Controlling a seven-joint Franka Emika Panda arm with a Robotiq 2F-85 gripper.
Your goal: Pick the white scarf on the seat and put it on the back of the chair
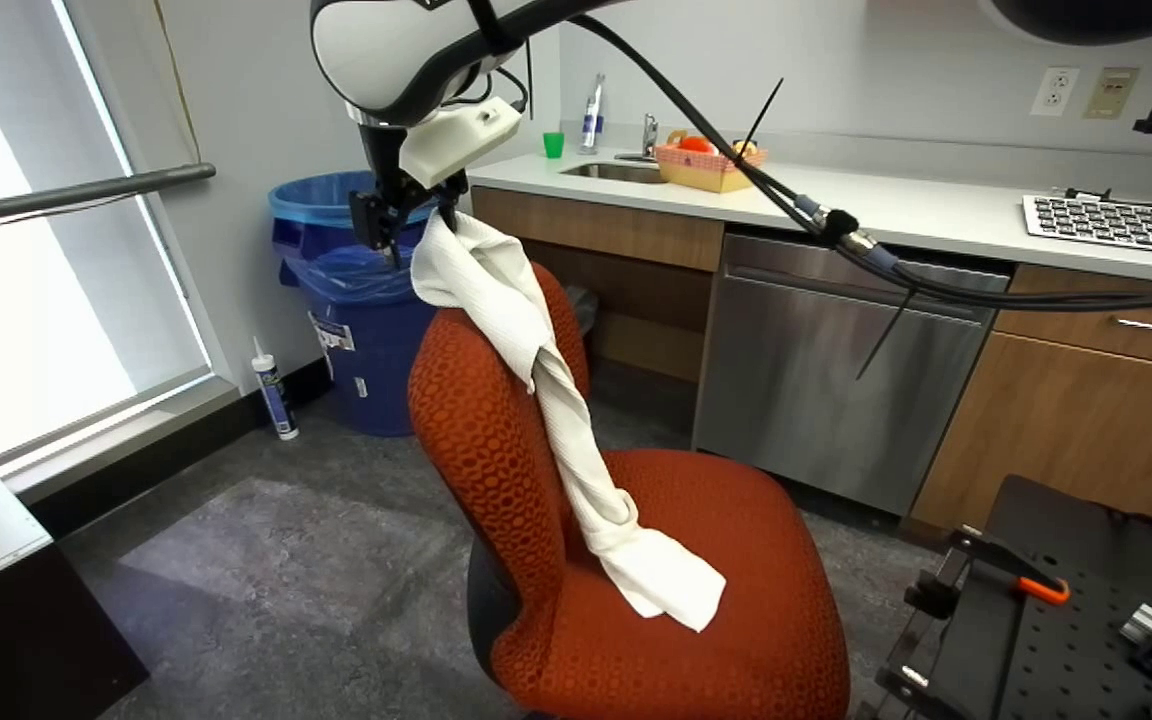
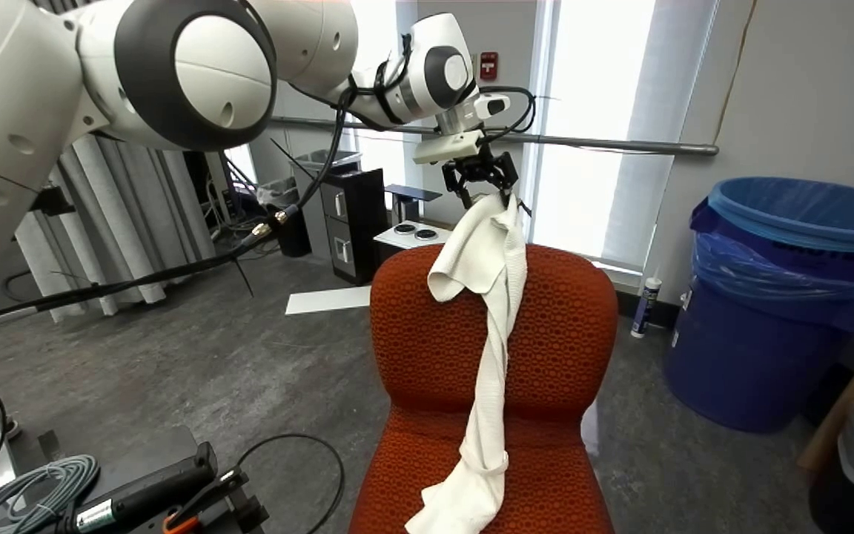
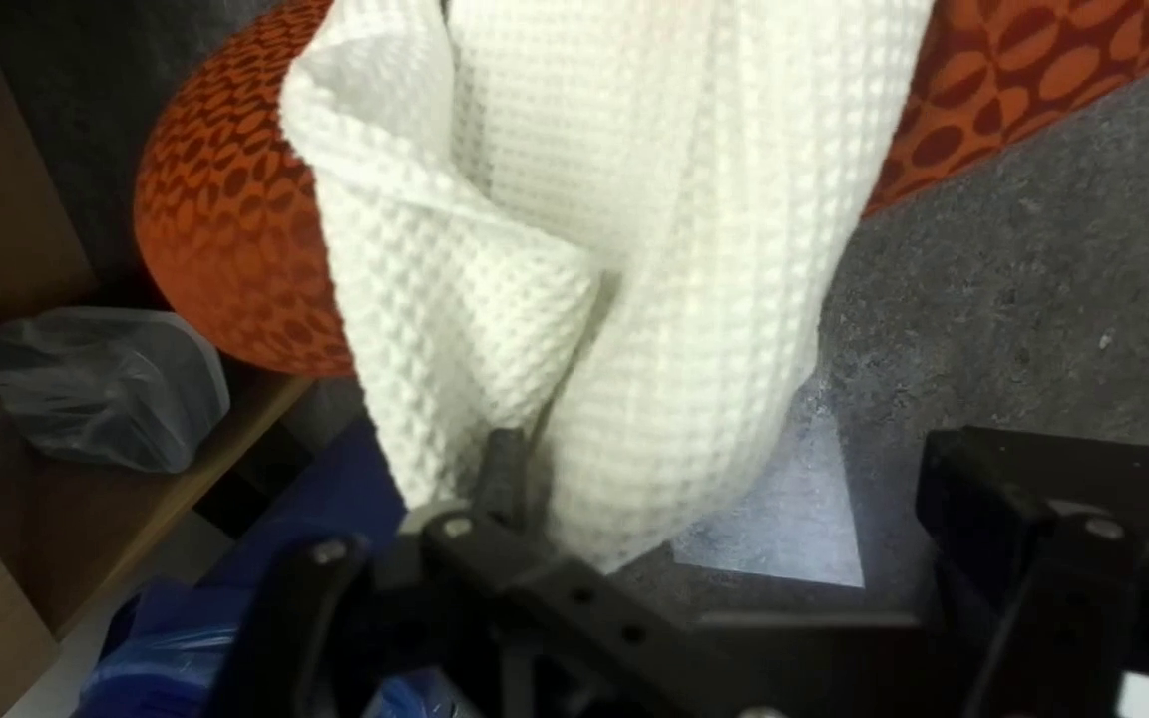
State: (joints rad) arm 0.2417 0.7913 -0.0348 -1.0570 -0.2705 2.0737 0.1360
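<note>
The white scarf (image 1: pixel 564 415) is draped over the top of the red chair's backrest (image 1: pixel 471 410). It hangs twisted down the front, and its lower end lies on the seat (image 1: pixel 746 510). It shows the same way in an exterior view (image 2: pixel 496 334). My gripper (image 1: pixel 423 238) is just above the backrest top, also seen in an exterior view (image 2: pixel 485 196). In the wrist view the jaws (image 3: pixel 734 489) are wide apart. One finger touches or is tucked into a fold of the scarf (image 3: pixel 674 269); the opposite finger is clear of it. The scarf's far end behind the backrest is partly hidden.
A blue bin (image 1: pixel 366 330) stands behind the chair, near a caulk tube (image 1: pixel 274 390) by the window. A counter (image 1: pixel 836 205) with a sink and basket (image 1: pixel 706 165) runs along the wall. A black perforated cart (image 1: pixel 1086 610) stands beside the seat.
</note>
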